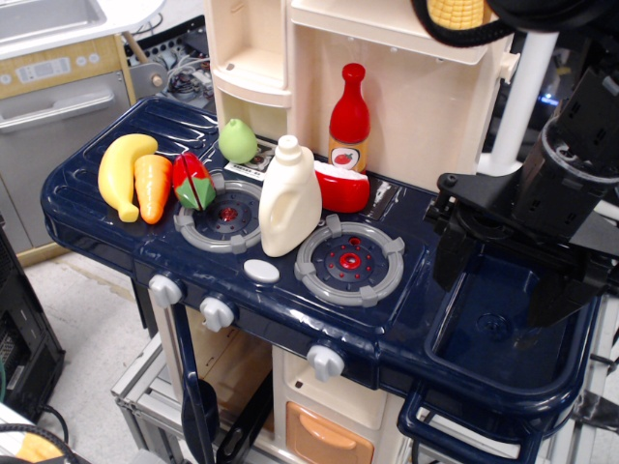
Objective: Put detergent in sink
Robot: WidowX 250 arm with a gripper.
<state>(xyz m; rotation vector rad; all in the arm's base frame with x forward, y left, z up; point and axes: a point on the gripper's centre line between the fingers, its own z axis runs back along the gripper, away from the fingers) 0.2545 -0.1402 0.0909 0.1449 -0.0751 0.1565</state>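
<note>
Between the burners stands the detergent, well apart from the open, empty hand.

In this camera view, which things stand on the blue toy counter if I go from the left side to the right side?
banana → carrot → red-green fruit → detergent → ketchup bottle → sink, with the end effector over it.

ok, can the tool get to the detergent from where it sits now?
Probably yes. The tool hangs over the sink, and the detergent stands upright between the two burners with open space above it and on its right. The ketchup bottle and red wedge crowd only its back.
</note>
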